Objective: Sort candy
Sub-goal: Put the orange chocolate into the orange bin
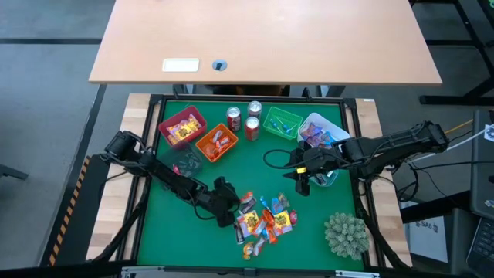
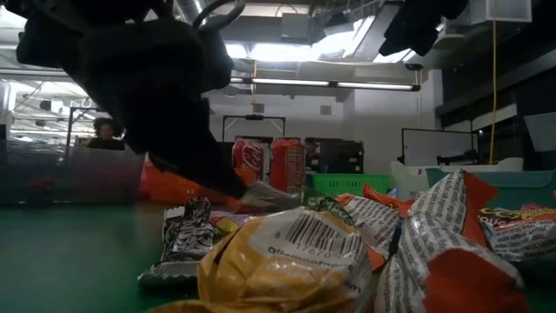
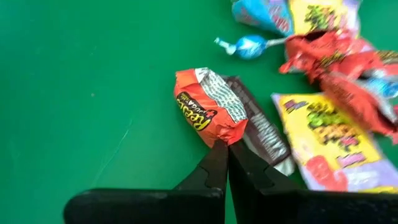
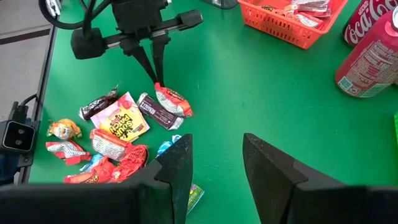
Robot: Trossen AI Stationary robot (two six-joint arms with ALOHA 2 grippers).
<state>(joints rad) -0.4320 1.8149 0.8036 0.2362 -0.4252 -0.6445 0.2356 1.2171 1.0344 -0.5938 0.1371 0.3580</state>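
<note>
Left jaws [image 3: 222, 152] pinch orange candy [image 3: 205, 107]

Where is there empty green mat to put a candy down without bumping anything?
Bare mat lies beside the candy pile, between the left gripper and the orange basket. Another bare patch lies between the pile and the right gripper. It is crowded along the basket row, around the soda cans, and by the plant ball.

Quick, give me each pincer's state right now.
Left pincer: closed, pinching the edge of the orange Reese's candy on the green mat.
Right pincer: open, holding nothing, hovering above the mat.
</note>
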